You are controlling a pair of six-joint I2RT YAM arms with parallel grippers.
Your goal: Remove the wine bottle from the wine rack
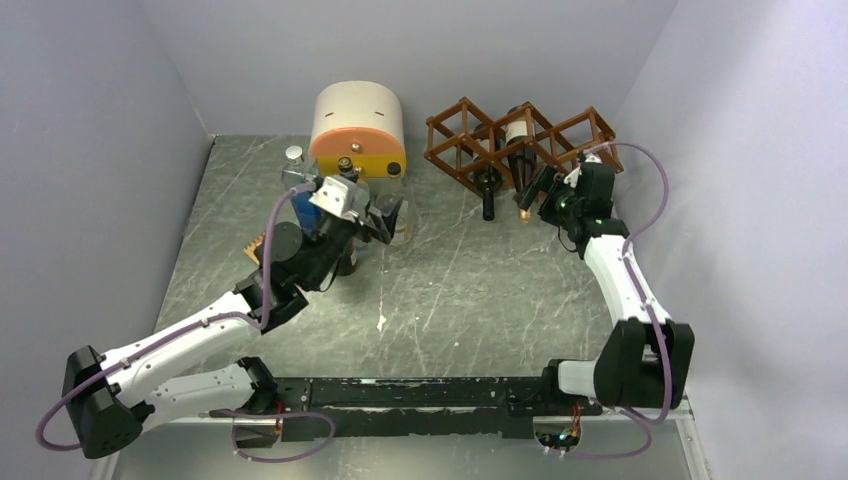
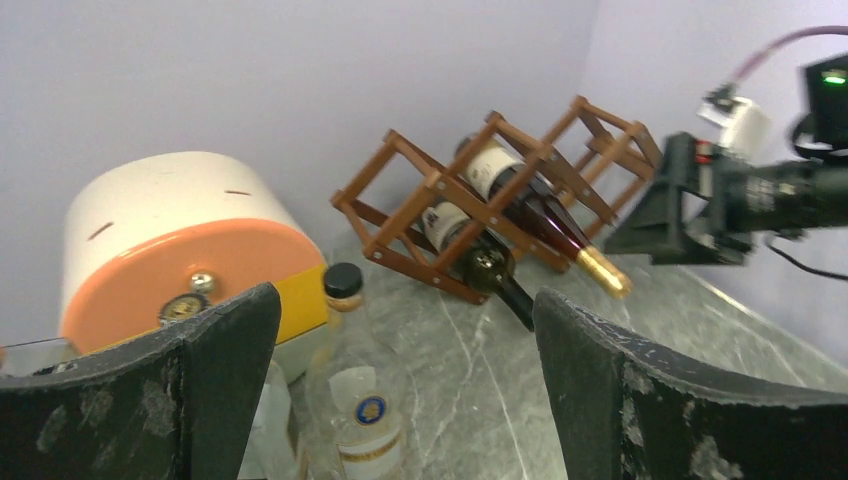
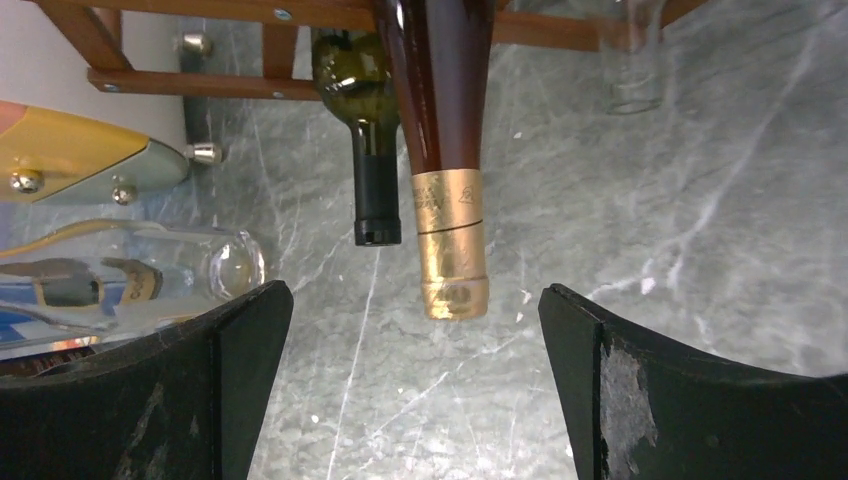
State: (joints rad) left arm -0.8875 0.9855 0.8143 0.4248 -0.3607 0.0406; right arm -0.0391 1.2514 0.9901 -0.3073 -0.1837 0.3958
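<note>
**Both grippers open, bottle in the rack**

From my station, the wine rack [image 1: 590, 128] sits in the far right corner of the grey table [image 1: 470, 290], close to the back wall. The wine bottle [image 3: 440, 140] lies in one of its middle cells. Its dark reddish body slopes down toward the near edge, and its gold-foiled neck sticks out of the frame. Just to its left, and lower, a green bottle [image 3: 365, 100] with a black cap also pokes out of the rack.

The right gripper [image 3: 410, 300] faces the gold neck head-on. Its jaws are spread wide and have hold of nothing. The foil tip is just ahead of the fingertips, roughly centred between them, and clear of both.

The left gripper [image 2: 405, 295] hangs over the far left part of the table, in front of the cream-and-orange drawer box [image 1: 357, 130] at the far edge. Its jaws are also fully apart and empty. A clear bottle [image 2: 362, 410] with a black cap stands just below and ahead of it, beside the drawer box.

I cannot tell whether the gold tip touches the table.
</note>
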